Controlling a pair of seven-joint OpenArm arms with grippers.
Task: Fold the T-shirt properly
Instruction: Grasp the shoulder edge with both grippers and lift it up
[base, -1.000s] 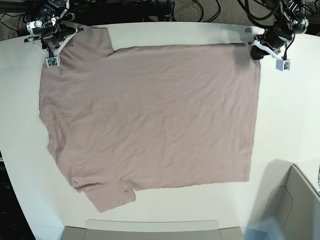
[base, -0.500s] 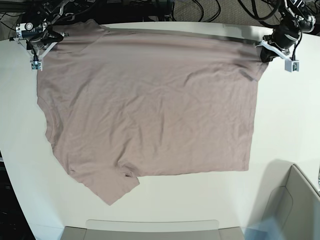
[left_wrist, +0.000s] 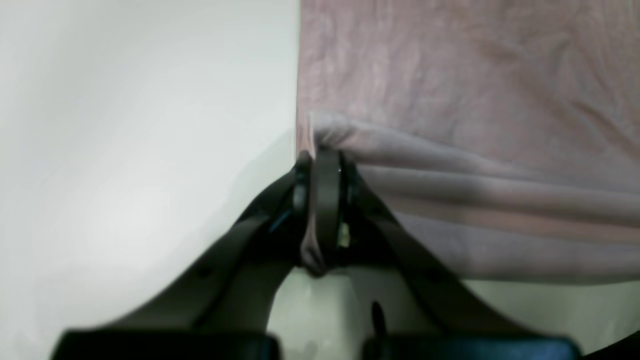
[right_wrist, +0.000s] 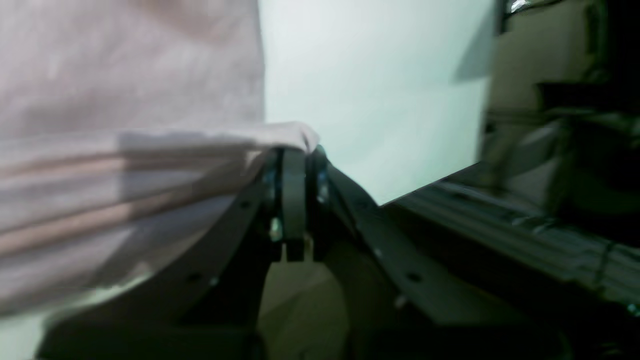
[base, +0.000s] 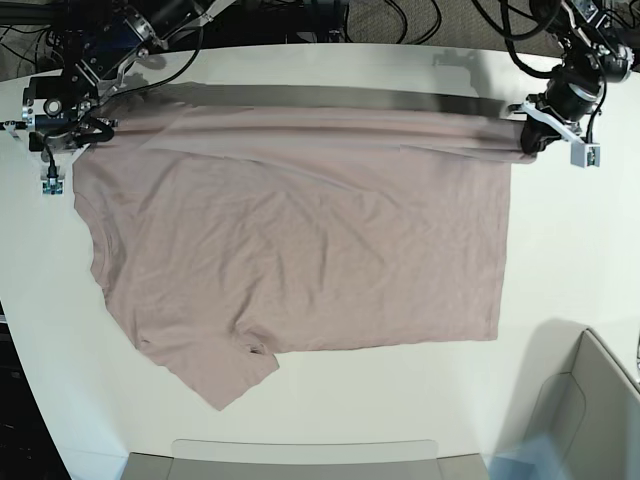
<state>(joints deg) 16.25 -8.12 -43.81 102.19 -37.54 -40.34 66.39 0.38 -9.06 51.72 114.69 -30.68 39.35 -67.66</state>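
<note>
The pink-mauve T-shirt (base: 300, 250) lies spread on the white table (base: 570, 250), with its far edge lifted and stretched taut between my two grippers. My left gripper (base: 533, 140) is shut on the far right corner of the fabric; in the left wrist view (left_wrist: 320, 160) the cloth (left_wrist: 450, 75) hangs in folds from the closed jaws. My right gripper (base: 58, 150) is shut on the far left corner by the sleeve; in the right wrist view (right_wrist: 295, 155) the fabric (right_wrist: 125, 75) drapes from its jaws. A near sleeve (base: 225, 375) lies flat.
A grey bin (base: 590, 400) stands at the front right corner. A grey tray edge (base: 300, 460) runs along the front. Cables and dark equipment (base: 400, 20) lie beyond the table's far edge. The lifted edge casts a shadow band (base: 350, 97) on the table.
Both grippers have moved toward the front with the shirt's far edge, lifting it off the table. The right gripper has also shifted outward to the base view's left. The near sleeve has shifted slightly.
</note>
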